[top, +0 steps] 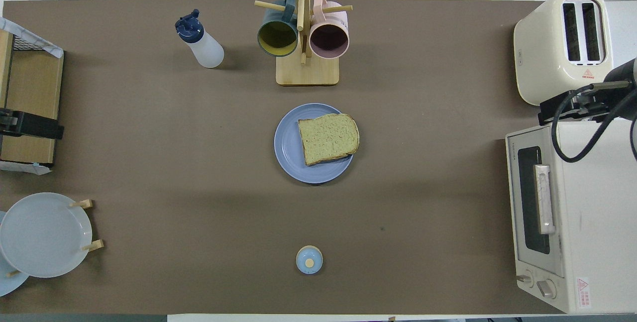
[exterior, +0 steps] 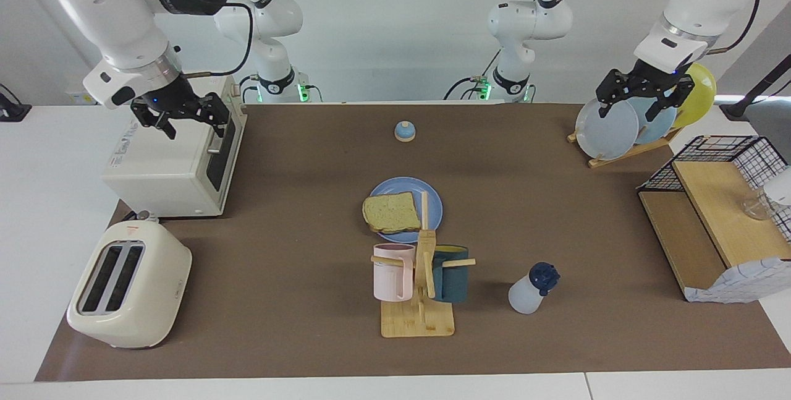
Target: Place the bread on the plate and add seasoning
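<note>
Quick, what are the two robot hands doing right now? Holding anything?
Left gripper: open, empty, up by the wooden crate.
Right gripper: open, empty, over the toaster oven.

Bright, even light from above fills my workspace; soft, short shadows fall beside things on the counter (exterior: 296, 159). Both views look sharp, without glare.

Brown table mat (exterior: 296, 202) carries: plate (exterior: 432, 202) mid-mat, well apart from both raised grippers; bottle (exterior: 530, 290); mug rack (exterior: 418, 319); bell (exterior: 405, 131); toaster (exterior: 126, 285); oven (exterior: 170, 159) under right gripper (exterior: 185, 122); plate rack (exterior: 624, 151).
</note>
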{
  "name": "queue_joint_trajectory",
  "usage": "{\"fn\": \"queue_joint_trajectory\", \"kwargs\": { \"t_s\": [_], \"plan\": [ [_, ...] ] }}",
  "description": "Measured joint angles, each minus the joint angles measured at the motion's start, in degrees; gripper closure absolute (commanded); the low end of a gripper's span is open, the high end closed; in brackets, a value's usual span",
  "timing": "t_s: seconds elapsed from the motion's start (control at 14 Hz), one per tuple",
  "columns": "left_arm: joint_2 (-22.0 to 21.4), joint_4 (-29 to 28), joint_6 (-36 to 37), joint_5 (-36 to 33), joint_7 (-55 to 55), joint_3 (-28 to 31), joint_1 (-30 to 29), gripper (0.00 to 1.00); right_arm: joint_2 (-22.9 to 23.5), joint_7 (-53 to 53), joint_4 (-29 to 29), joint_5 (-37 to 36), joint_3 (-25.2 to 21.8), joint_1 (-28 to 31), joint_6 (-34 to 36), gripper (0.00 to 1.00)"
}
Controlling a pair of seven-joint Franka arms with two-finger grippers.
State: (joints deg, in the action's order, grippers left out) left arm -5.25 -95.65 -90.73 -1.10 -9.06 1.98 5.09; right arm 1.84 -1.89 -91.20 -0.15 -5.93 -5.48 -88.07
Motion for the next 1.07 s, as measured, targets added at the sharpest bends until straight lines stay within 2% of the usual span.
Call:
{"fn": "queue_joint_trajectory", "kwargs": {
  "t_s": [1.07],
  "plan": [
    [0.0, 0.0, 1.2, 1.2, 4.6, -0.4, -2.0, 0.00, 0.0, 0.0, 0.0, 0.0, 0.0, 0.0, 0.0, 0.00]
  ]
}}
